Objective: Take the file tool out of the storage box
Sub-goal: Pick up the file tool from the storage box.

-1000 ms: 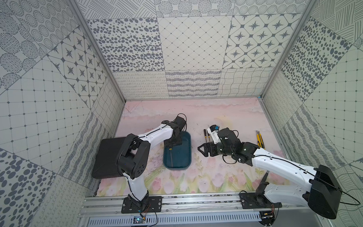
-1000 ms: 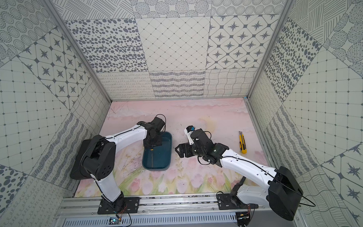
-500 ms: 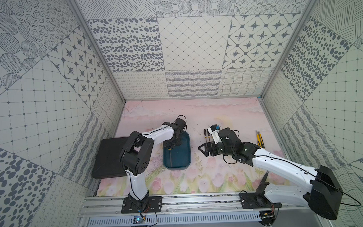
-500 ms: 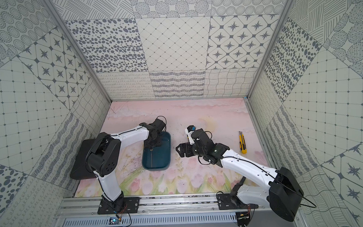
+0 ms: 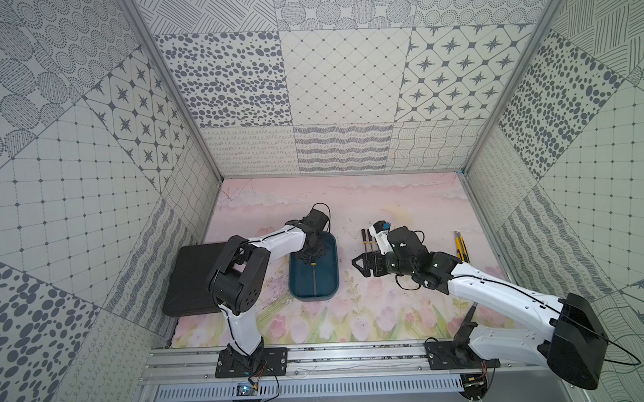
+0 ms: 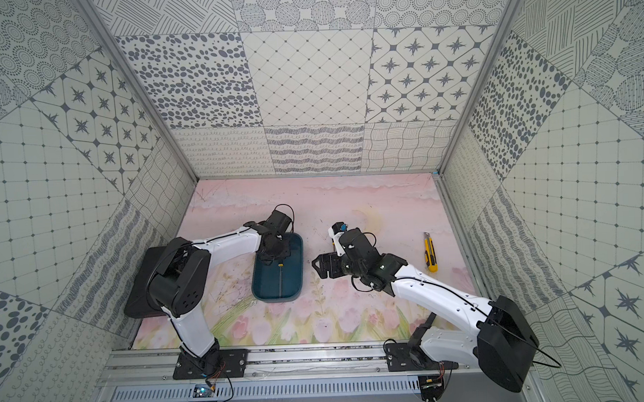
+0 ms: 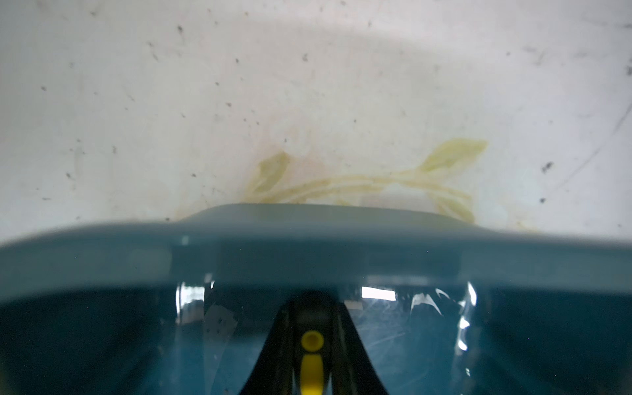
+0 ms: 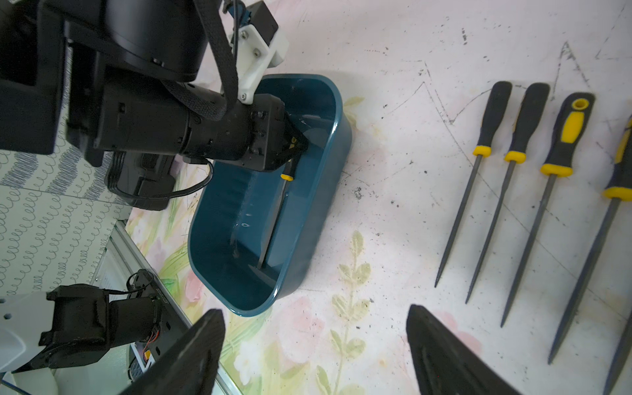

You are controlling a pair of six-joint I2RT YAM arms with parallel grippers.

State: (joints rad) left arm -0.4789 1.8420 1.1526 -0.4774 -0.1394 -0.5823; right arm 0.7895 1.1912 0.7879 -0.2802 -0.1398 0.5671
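The storage box (image 5: 334, 271) (image 6: 278, 300) is a dark teal tub on the mat left of centre. The file tool (image 5: 314, 279) (image 6: 280, 280) lies lengthwise inside it, a thin grey shaft (image 8: 273, 219) with a black and yellow handle (image 7: 312, 372). My left gripper (image 5: 311, 259) (image 6: 274, 258) (image 7: 312, 328) (image 8: 297, 143) reaches down into the far end of the box and is shut on that handle. My right gripper (image 5: 356, 261) (image 6: 315, 263) (image 8: 314, 309) hovers open over the mat to the right of the box, with nothing between its fingers.
Several other files (image 5: 366, 241) (image 8: 492, 171) lie side by side on the mat, right of the box and beside the right wrist. A yellow utility knife (image 5: 461, 246) (image 6: 430, 255) lies near the right wall. A flat black case (image 5: 190, 280) (image 6: 141, 285) sits by the left wall.
My left gripper's jaws have closed on the file's handle inside the box. The right arm has barely moved.
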